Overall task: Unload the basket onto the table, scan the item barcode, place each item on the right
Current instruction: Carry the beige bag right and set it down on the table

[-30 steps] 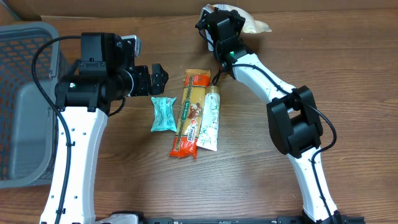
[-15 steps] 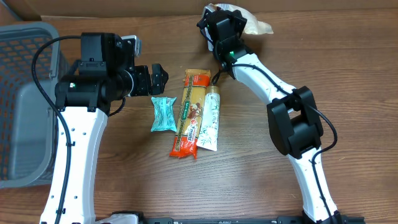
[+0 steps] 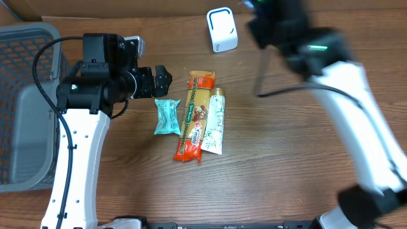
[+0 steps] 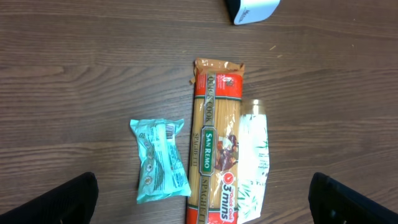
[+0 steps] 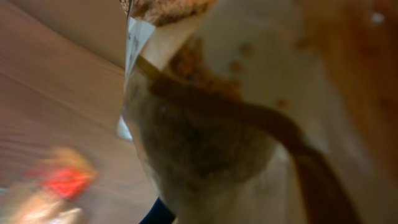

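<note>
Tan crumpled bag [image 5: 236, 137] close against the right wrist camera, pinched tight in the right gripper [image 3: 262, 14], blurred at one o'clock over the table [image 3: 286, 159]. White scanner [image 3: 221, 30] near, at nine o'clock of it. Left gripper [image 3: 164, 81] spread wide, holding nothing, at ten o'clock of teal packet [image 3: 167, 116], spaghetti pack [image 3: 194, 116] and white tube [image 3: 215, 121].

Teal packet [image 3: 167, 116], spaghetti pack [image 3: 195, 114] and tube [image 3: 215, 121] crowd the middle, last two touching; table [image 3: 267, 165] is bare up front, basket [image 3: 25, 38] walls off the left.
</note>
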Controlling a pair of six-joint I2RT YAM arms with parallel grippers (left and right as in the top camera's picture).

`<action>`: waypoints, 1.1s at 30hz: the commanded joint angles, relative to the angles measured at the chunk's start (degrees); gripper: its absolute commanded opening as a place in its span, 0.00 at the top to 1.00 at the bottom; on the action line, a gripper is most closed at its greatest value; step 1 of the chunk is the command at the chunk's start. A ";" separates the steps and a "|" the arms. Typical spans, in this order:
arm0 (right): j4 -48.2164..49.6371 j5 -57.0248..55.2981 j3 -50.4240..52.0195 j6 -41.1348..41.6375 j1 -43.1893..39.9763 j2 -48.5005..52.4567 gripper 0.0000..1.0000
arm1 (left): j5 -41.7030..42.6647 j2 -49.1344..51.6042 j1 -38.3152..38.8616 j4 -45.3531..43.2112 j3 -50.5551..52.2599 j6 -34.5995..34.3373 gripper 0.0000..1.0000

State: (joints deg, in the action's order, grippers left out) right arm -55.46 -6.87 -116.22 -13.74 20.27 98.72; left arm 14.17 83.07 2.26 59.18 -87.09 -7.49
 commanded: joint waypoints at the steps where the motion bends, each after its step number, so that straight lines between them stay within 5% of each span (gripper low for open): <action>1: -7.74 25.38 0.33 21.20 -8.70 -0.35 0.96 | 0.28 0.20 0.66 -0.02 -0.28 0.87 0.00; 7: -17.97 28.61 5.99 26.08 -18.67 2.29 0.96 | 0.28 0.20 0.66 -0.02 -0.28 0.90 0.00; 17: 8.70 22.36 36.65 55.15 -31.69 2.89 0.96 | 0.28 0.20 0.66 -0.02 -0.28 0.87 0.00; 22: 17.84 22.27 46.82 58.84 -36.41 2.89 0.96 | 0.28 0.20 0.66 -0.02 -0.28 0.87 0.00; 28: 16.98 16.81 52.37 60.11 -38.60 2.89 0.95 | 0.28 0.20 0.66 -0.02 -0.28 0.90 0.00; 29: 16.17 16.31 52.52 59.01 -38.75 2.89 0.82 | 0.28 0.20 0.66 -0.02 -0.28 0.90 0.00; 32: 14.32 16.09 52.22 53.68 -38.99 2.75 0.14 | 0.28 0.20 0.66 -0.02 -0.28 0.87 0.00; 33: 13.22 15.87 51.74 52.35 -39.08 2.69 0.07 | 0.28 0.20 0.66 -0.02 -0.28 0.90 0.00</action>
State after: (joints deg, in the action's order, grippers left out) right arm -41.25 10.94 -63.99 42.76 -18.39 102.30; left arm 14.17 83.07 2.26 59.18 -87.09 -7.49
